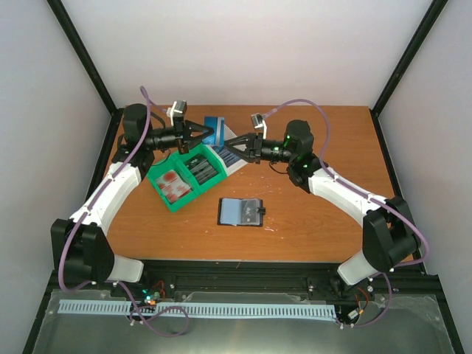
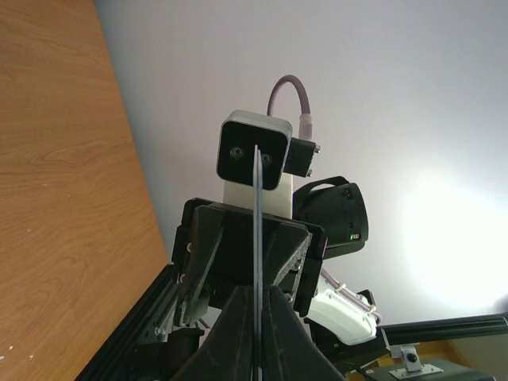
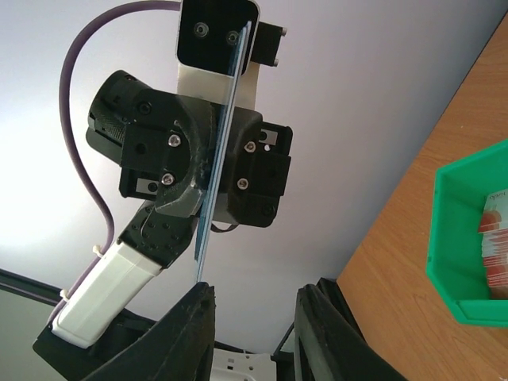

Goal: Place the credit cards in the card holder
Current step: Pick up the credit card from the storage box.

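mostly the job is left undone. red and dark credit cards [image 1: 171, 181] are seen waiting in the green bin [image 1: 177, 204]. a blue credit card [image 1: 216, 125] is clamped edge-on in the left end effector [image 2: 256, 295], presented to the right end effector [image 3: 254, 292], whose fingers are spread apart. the card holder [image 1: 242, 212] is laid open on the counter [image 1: 317, 217]; any cards already inside cannot be told.

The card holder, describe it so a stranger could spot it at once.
On the wooden table, look right of the green bin, toward the near edge. The card holder lies flat alone: a small black wallet opened to a grey-blue sleeve, unlike the green bin.
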`<action>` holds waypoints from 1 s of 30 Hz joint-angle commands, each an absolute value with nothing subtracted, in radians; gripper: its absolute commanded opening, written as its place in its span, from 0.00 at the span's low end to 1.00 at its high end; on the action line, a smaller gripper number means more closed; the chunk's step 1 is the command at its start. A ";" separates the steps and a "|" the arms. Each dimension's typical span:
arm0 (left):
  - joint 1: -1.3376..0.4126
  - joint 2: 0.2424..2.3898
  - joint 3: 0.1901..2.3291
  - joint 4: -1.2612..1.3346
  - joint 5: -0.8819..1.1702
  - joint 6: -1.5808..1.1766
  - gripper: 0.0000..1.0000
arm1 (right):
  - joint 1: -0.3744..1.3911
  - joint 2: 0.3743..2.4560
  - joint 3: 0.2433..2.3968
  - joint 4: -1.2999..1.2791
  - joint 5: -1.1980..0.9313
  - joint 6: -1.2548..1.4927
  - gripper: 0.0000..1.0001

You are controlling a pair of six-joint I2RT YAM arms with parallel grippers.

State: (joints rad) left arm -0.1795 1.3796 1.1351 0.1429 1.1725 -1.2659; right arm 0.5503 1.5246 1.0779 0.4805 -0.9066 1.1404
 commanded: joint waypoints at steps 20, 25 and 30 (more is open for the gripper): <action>-0.175 1.361 1.143 0.184 1.184 -1.267 0.01 | 0.559 1.505 1.065 0.593 -0.889 1.141 0.34; -0.176 1.356 1.138 0.189 1.187 -1.271 0.00 | 0.561 1.526 1.085 0.535 -0.890 1.134 0.32; -0.176 1.348 1.138 0.196 1.189 -1.281 0.01 | 0.564 1.549 1.106 0.474 -0.882 1.117 0.28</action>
State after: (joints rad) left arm -0.1795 1.3788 1.1320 0.1638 1.1786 -1.2671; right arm 0.5533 1.5280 1.0752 0.5125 -0.8928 1.1419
